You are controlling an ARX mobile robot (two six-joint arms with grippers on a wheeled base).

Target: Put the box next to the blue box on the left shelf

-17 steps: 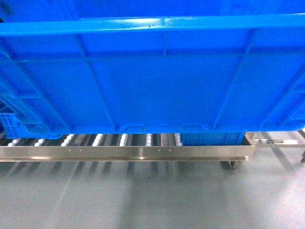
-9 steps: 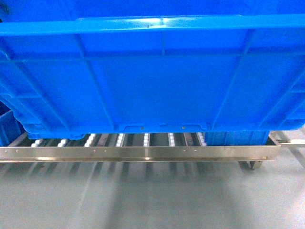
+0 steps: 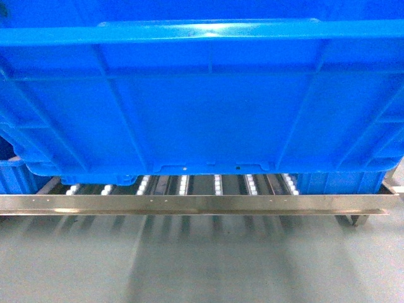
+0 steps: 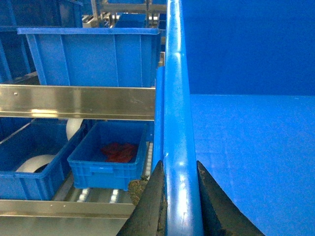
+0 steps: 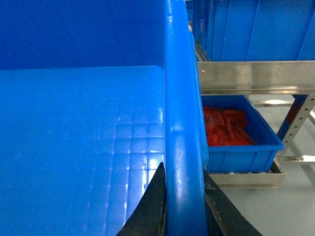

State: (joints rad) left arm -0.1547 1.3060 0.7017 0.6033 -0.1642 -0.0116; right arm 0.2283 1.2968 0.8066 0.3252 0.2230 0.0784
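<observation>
**Crate carried to the roller shelf, not yet set down**

The large blue crate [image 3: 202,95] fills most of the head view, held up in front of the robot with its ribbed side wall facing the camera and its bottom edge above the silvery shelf rail [image 3: 189,203]. White rollers [image 3: 183,184] show in the gap beneath it, so the crate appears to hang clear of the shelf.

The left gripper [image 4: 178,196] is clenched on the crate's left rim, one finger on each side of the thick lip. The right gripper [image 5: 183,201] grasps the opposite rim the same way.

In the left wrist view a smaller blue bin with red contents [image 4: 110,160] sits on the lower rollers just beside the crate, with another blue bin [image 4: 29,167] further left. The right wrist view shows a blue bin of red material [image 5: 236,135] on that side as well.

This looks like the transport and alignment step. The next move probably calls for easing the crate forward over the rail, lowering it level onto the rollers beside the neighbouring bin without striking it, then opening both grippers.
</observation>
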